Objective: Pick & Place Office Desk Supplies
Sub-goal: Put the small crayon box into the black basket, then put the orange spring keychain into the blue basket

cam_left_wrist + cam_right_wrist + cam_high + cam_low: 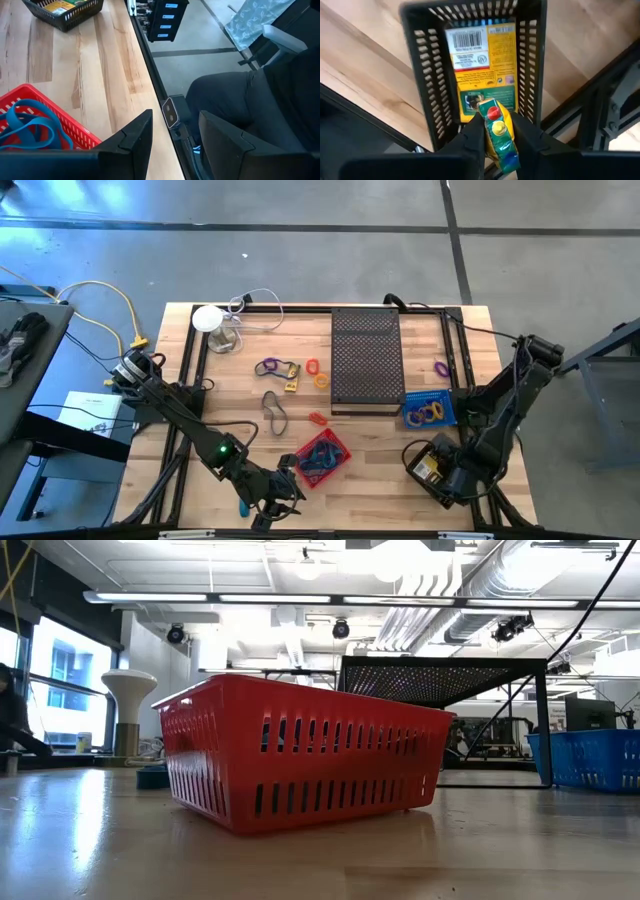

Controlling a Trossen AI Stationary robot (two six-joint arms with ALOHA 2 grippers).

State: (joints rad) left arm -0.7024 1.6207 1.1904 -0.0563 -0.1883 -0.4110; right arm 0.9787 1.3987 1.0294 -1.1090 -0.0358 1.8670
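My right gripper (437, 470) (496, 124) hangs over the black slotted basket (427, 90) at the table's near right and is shut on a small yellow packet (497, 132). Another yellow packet (480, 55) lies flat in that basket. My left gripper (280, 498) (175, 115) is open at the near edge, beside the red basket (322, 458) that holds blue loops (30, 125). A teal stick (242, 505) lies by the left arm. Loose on the table are a purple loop (268, 367), a yellow packet (290, 385), a red ring (312, 366), an orange ring (322, 380) and a grey loop (275, 412). My right gripper pinches the yellow packet between its two fingers, which lie on its two long sides (487, 131). The fingers come from above, pointing down into the black basket. The packet's far end (492, 109) sticks out past the fingertips, over the packet lying in the basket.
The large black perforated tray (365, 360) stands raised at the far middle. A blue basket (428, 410) with yellow rings sits to its right, and a purple loop (440, 367) lies beyond it. The white round object (207, 317) with its cable is at the far left.
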